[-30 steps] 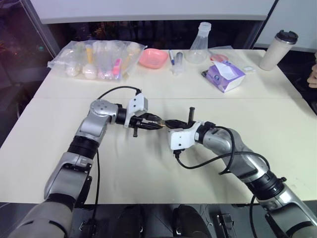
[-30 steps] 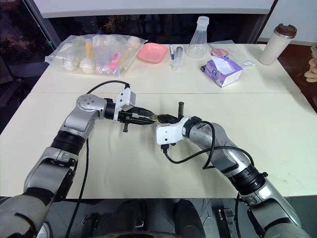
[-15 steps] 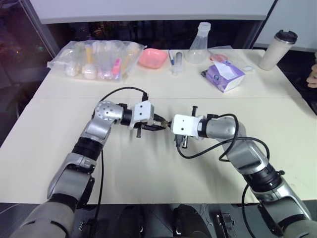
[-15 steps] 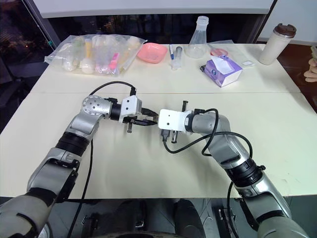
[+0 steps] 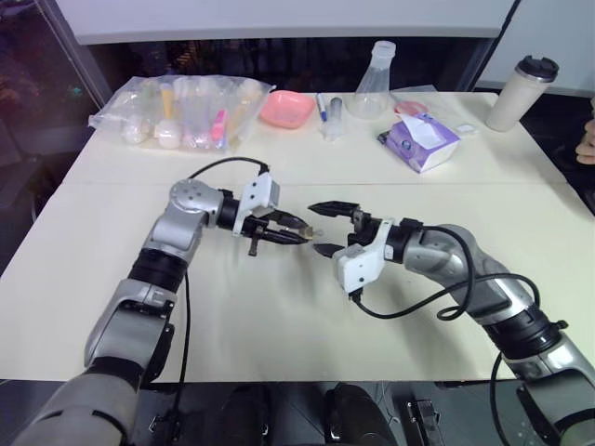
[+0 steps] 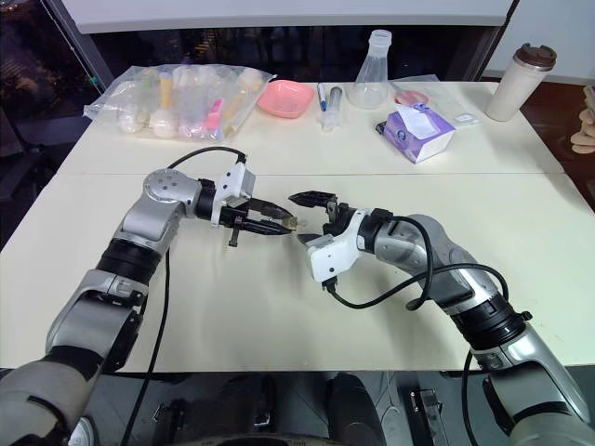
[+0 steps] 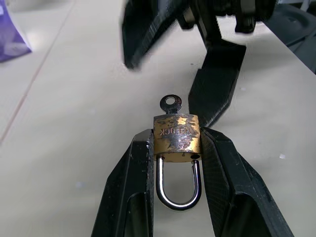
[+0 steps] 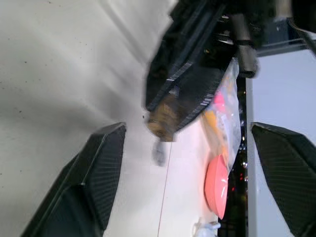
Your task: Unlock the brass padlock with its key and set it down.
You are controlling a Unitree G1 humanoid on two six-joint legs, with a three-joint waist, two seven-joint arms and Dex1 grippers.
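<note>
My left gripper (image 5: 296, 232) is shut on the brass padlock (image 7: 177, 134), its two fingers (image 7: 129, 192) pressing the sides of the worn golden body above the middle of the table. The silvery shackle (image 7: 178, 182) loops back between those fingers. The key (image 7: 170, 102) sticks out of the padlock's far end, with its round head showing. Just right of the padlock, my right gripper (image 5: 314, 228) is open, its fingertips standing apart above and below the key (image 8: 159, 153) without touching it. The padlock (image 8: 163, 118) faces it from close by.
Along the table's far edge lie a clear bag of small items (image 5: 181, 111), a pink bowl (image 5: 285, 108), a glass flask (image 5: 372, 93), a purple tissue box (image 5: 423, 141) and a lidded tumbler (image 5: 522, 93). A person's hand (image 5: 588, 144) shows at the far right.
My right gripper, shut at the key a second ago, rolled its wrist, then let go and opened. The key stays in the padlock. The left gripper keeps its grip.
</note>
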